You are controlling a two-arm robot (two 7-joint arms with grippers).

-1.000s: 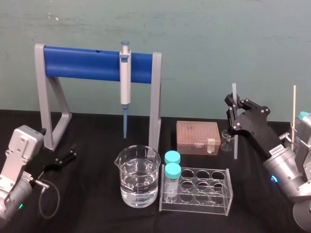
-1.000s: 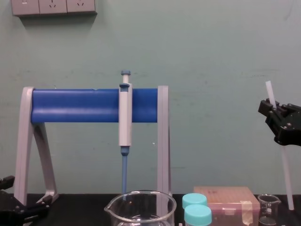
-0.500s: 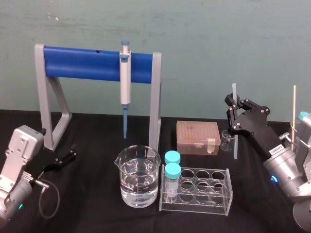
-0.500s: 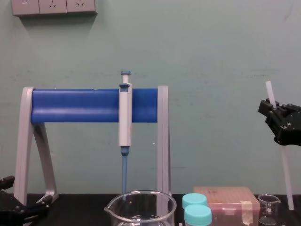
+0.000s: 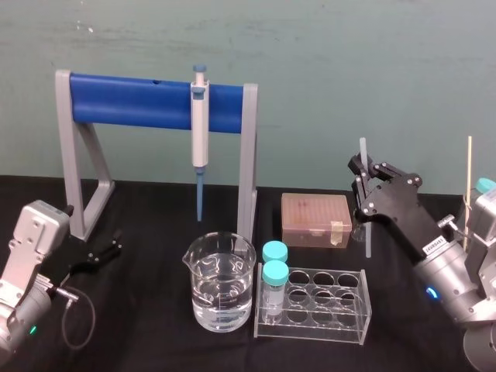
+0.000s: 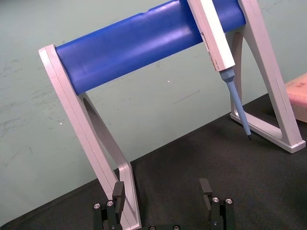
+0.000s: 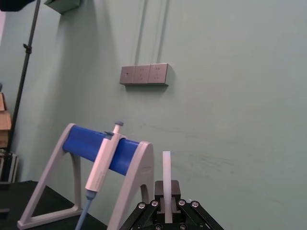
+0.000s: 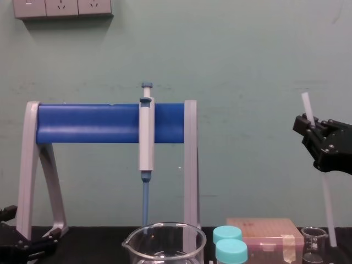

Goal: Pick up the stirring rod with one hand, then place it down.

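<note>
The right hand (image 5: 364, 177) pinches the rod (image 5: 367, 239) near its top, the rod hanging nearly upright below it toward the worktop (image 5: 155, 310); the left hand (image 5: 101, 254) rests spread, well apart.

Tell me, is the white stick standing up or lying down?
Standing up, slightly tilted: the right gripper holds the stirring rod near its top.

We record a whitish translucent rod (image 5: 367, 236), a black right gripper (image 5: 363, 173), a blue-and-grey rack (image 5: 132, 101), and turquoise jar caps (image 5: 274, 252).
</note>
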